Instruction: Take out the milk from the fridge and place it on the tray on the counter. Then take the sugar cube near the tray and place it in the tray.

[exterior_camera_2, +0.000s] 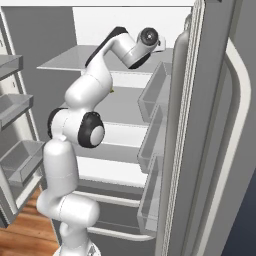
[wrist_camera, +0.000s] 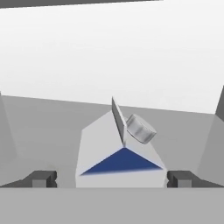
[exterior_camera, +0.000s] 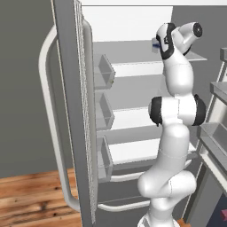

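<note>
Hand [wrist_camera: 112,178] spread apart around the milk [wrist_camera: 118,155], apparently untouched, on fridge [exterior_camera: 71,111] shelf [wrist_camera: 52,127].

You had a plain grey wall [exterior_camera: 22,88] standing well off to the left of the gripper [wrist_camera: 112,179]. Far below it lay an orange-brown wooden plank floor [exterior_camera: 31,195], its boards showing on both sides. The light was soft and even.

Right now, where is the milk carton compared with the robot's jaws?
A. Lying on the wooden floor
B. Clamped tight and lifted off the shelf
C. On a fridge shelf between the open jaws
C: in the hand view the milk carton stands on the fridge shelf, between the spread finger tips.
</note>
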Tool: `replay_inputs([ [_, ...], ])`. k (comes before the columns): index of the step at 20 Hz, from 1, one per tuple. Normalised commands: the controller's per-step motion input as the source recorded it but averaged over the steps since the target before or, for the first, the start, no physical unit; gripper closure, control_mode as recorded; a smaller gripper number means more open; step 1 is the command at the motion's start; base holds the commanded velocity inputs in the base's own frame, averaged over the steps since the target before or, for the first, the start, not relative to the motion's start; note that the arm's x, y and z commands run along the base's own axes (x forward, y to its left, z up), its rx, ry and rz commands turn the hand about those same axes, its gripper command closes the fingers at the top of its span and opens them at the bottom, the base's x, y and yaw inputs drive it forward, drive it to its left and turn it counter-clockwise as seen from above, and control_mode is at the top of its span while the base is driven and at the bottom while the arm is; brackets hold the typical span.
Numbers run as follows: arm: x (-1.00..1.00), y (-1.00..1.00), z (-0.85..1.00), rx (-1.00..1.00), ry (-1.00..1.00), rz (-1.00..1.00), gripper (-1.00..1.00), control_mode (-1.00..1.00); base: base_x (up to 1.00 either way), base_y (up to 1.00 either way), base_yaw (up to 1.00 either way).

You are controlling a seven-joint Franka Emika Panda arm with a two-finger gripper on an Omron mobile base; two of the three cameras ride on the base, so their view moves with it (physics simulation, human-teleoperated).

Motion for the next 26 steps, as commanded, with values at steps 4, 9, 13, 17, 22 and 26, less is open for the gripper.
replay_inputs([
  [4, 0.1, 0.0, -0.03, 0.0, 0.0, 0.0, -1.0, -1.0, 0.0, 0.0, 0.0],
  [9, 0.12, 0.0, -0.01, 0.0, 0.0, 0.0, -1.0, -1.0, 0.0, 0.0, 0.0],
  [13, 0.17, 0.0, -0.04, 0.0, 0.0, 0.0, -1.0, -1.0, 0.0, 0.0, 0.0],
  [17, 0.15, 0.0, -0.04, 0.0, 0.0, 0.0, -1.0, -1.0, 0.0, 0.0, 0.0],
  [22, 0.09, 0.0, -0.03, 0.0, 0.0, 0.0, -1.0, -1.0, 0.0, 0.0, 0.0],
  [26, 0.02, 0.0, -0.02, 0.0, 0.0, 0.0, 1.0, -1.0, 0.0, 0.0, 0.0],
])
